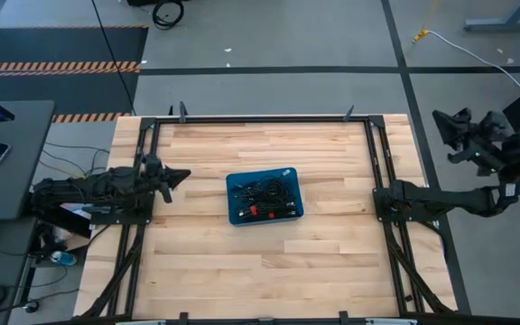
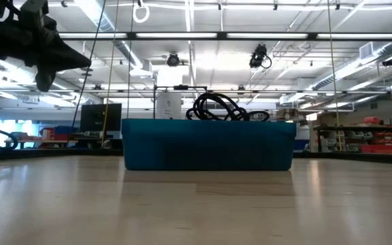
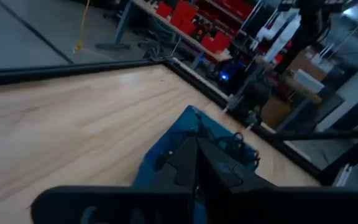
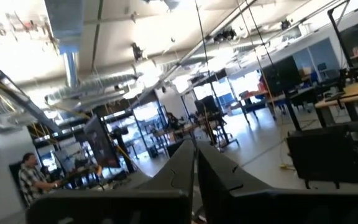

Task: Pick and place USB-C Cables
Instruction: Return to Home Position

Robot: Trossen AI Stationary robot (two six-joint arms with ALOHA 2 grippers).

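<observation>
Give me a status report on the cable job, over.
Left gripper shut, raised left of the blue bin. Right gripper shut, off the table's right edge. USB-C cables bundled inside bin. Nothing in the way.

Desk: one obstacle on the wood, the blue bin at centre. USB-C cables loop above its rim at one spot. Bare wood lies all round the bin, widest toward 6 o'clock, and approach from above is open.

Left claw, fingers together, hangs above the desk at 9 o'clock of the bin, well apart from it, with an open lane between.

Right claw, fingers together, sits off the desk, past its edge at 2 o'clock.

Black frame rails border the 12, 3 and 9 o'clock edges.
</observation>
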